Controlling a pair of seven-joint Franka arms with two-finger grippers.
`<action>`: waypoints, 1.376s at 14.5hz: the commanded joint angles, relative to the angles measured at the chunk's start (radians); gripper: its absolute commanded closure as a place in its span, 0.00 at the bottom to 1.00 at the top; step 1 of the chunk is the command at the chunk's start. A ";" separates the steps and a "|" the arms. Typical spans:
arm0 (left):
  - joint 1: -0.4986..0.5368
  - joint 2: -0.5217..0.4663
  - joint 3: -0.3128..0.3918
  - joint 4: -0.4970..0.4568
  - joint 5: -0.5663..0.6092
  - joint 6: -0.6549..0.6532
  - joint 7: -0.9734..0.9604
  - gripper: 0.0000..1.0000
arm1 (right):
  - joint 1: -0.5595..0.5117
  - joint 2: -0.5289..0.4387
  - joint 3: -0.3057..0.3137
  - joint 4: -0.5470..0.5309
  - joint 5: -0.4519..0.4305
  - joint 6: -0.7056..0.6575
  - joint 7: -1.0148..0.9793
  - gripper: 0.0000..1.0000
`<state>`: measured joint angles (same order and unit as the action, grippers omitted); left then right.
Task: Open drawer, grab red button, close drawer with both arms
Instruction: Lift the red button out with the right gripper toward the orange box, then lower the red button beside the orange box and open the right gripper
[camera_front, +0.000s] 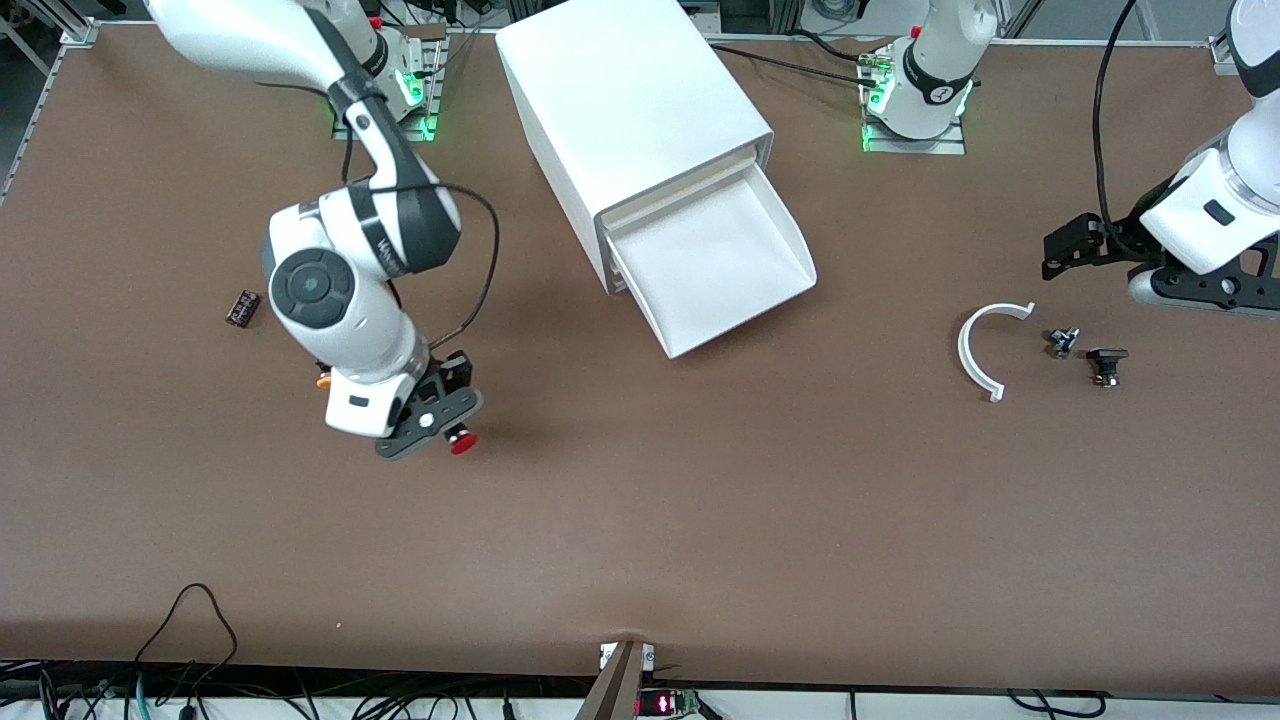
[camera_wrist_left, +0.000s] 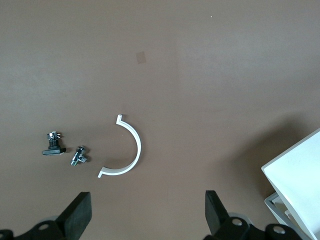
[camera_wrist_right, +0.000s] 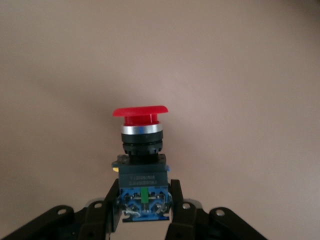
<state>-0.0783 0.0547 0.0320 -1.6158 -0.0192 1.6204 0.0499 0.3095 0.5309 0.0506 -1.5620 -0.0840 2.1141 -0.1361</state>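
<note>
The drawer (camera_front: 720, 265) stands pulled out of the white cabinet (camera_front: 630, 100) and looks empty. My right gripper (camera_front: 445, 425) is shut on the button (camera_front: 462, 441) and holds it above the bare table, toward the right arm's end. In the right wrist view the gripper (camera_wrist_right: 144, 192) clamps the button's blue base, and the red cap and black body (camera_wrist_right: 141, 135) stick out past the fingertips. My left gripper (camera_front: 1070, 248) is open and empty, over the table at the left arm's end. In the left wrist view (camera_wrist_left: 147, 215) its fingers stand wide apart.
A white half ring (camera_front: 985, 350) (camera_wrist_left: 125, 150), a small metal bolt (camera_front: 1062, 342) (camera_wrist_left: 79, 156) and a black fitting (camera_front: 1107, 365) (camera_wrist_left: 53, 146) lie below the left gripper. A small dark part (camera_front: 242, 307) lies by the right arm. The cabinet's corner (camera_wrist_left: 295, 170) shows in the left wrist view.
</note>
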 joint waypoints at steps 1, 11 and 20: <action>-0.023 0.037 -0.015 0.048 0.024 -0.045 -0.024 0.00 | -0.035 -0.043 -0.003 -0.133 0.010 0.067 0.040 0.77; -0.123 0.180 -0.076 -0.132 0.047 0.341 -0.329 0.00 | -0.129 -0.066 -0.003 -0.426 0.013 0.372 0.056 0.55; -0.232 0.298 -0.188 -0.383 0.048 0.798 -0.780 0.00 | -0.135 -0.141 -0.003 -0.350 0.044 0.279 0.095 0.00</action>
<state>-0.3092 0.3589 -0.1175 -1.9360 0.0088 2.3547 -0.6337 0.1877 0.4263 0.0371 -1.9360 -0.0756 2.4506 -0.0467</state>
